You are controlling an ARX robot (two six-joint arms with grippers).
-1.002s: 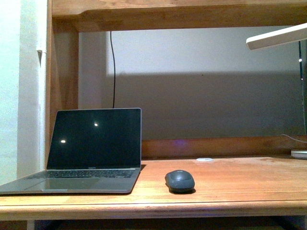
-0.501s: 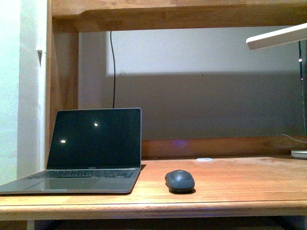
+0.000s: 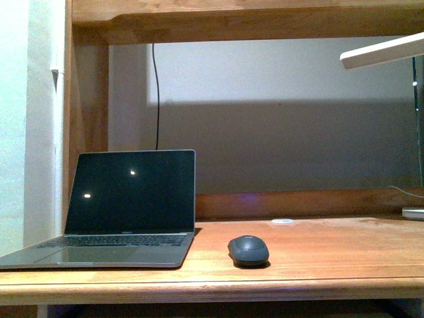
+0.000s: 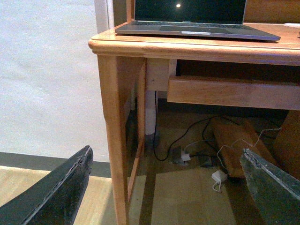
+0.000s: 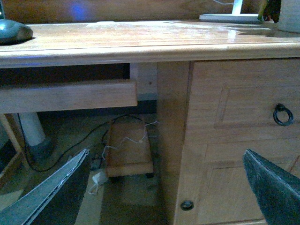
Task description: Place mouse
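Note:
The dark grey mouse (image 3: 248,250) rests on the wooden desk (image 3: 318,255), just right of the open laptop (image 3: 126,205). The right wrist view catches the mouse (image 5: 14,32) at the desk's edge. Neither arm shows in the front view. My left gripper (image 4: 171,187) hangs open below desk height, in front of the desk's leg (image 4: 115,140), holding nothing. My right gripper (image 5: 173,187) is open too, low down in front of the desk's drawer cabinet (image 5: 234,131), far from the mouse.
A small flat white disc (image 3: 283,220) lies at the desk's back. A white lamp (image 3: 381,52) reaches in at the upper right, its base (image 5: 229,18) on the desk. Cables and a charger (image 4: 218,177) lie on the floor under the desk. A shelf (image 3: 245,16) spans overhead.

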